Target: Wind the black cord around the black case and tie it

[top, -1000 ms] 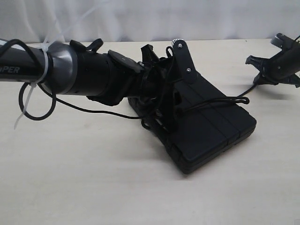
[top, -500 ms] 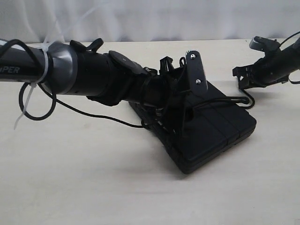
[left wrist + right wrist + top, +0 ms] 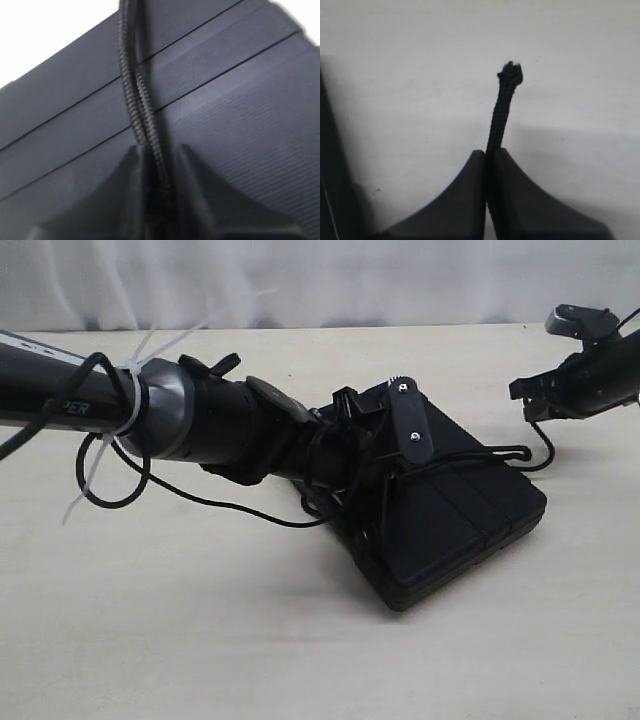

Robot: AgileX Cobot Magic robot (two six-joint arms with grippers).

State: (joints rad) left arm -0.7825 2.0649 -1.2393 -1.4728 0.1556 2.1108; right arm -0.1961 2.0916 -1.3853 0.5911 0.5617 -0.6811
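Black on black makes this hard to read, but the black case (image 3: 460, 530) lies flat on the pale desk (image 3: 200, 620) at an angle, in the same spot as a second ago. The left arm has slid further in over it and dropped lower. Its end effector (image 3: 157, 150), spread wide a second ago, has now drawn in on the black cord (image 3: 132, 95). In the left wrist view we see two strands running side by side across the ribbed lid and passing between the fingertips, which sit close against them.

The right end effector (image 3: 490, 152) is clamped on the cord's far end, and the frayed tip pokes out just past the closed fingers. It hangs above the desk beyond the case's far corner – higher and nearer the case than a second ago, a little back from half a second ago. From it the cord (image 3: 510, 453) curves down onto the lid, while the robot's own cable sags under the left arm.
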